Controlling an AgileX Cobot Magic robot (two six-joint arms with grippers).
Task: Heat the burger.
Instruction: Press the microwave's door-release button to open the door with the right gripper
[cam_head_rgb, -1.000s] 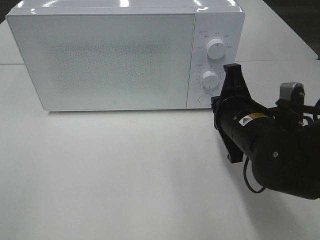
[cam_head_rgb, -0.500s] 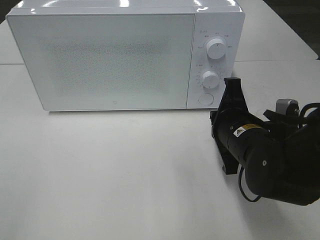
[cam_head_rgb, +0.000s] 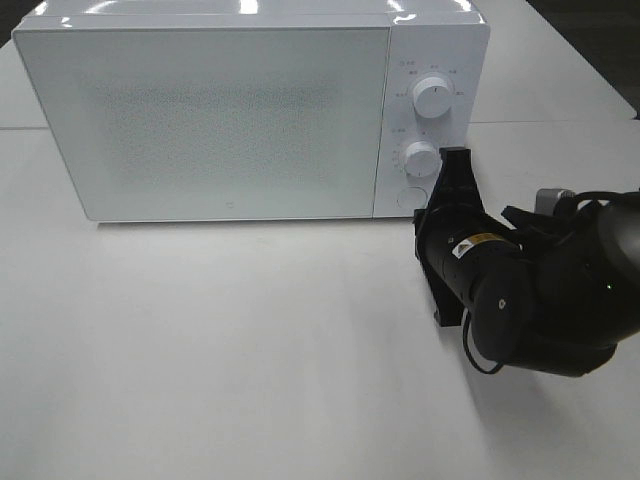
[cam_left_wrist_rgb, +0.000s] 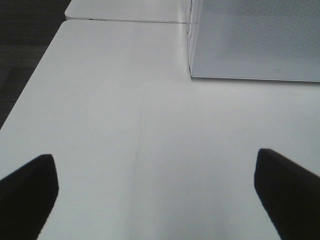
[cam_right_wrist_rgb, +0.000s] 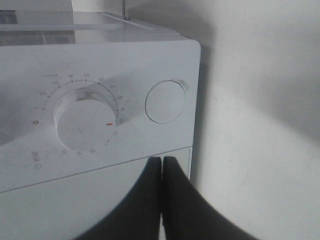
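White table: bare and wide in front of the microwave; most of the open room lies on the left and in the middle of the high view.
Table edges: beside my left gripper the tabletop ends in a rounded corner, with dark floor beyond it; a seam crosses the tabletop further out, by the microwave.
Microwave: it stands at the back of the table with its door shut flush and its lower front edge resting on the tabletop.
Burger: I cannot tell where it is; no view shows it, and nothing can be seen through the speckled door.
Right gripper: my fingers are pressed together with only a thin seam between them, and they hold nothing. The tips sit close to the control panel, just beside the round button and the lower dial. I cannot tell whether they touch the panel.
Left gripper: my fingers are spread wide and empty, high over bare table, off the microwave's left front corner.
In the way: the microwave's face closes off the room ahead of my right fingers, and my right arm fills the table's right side.
Upper dial: it sits clear above my right fingers.
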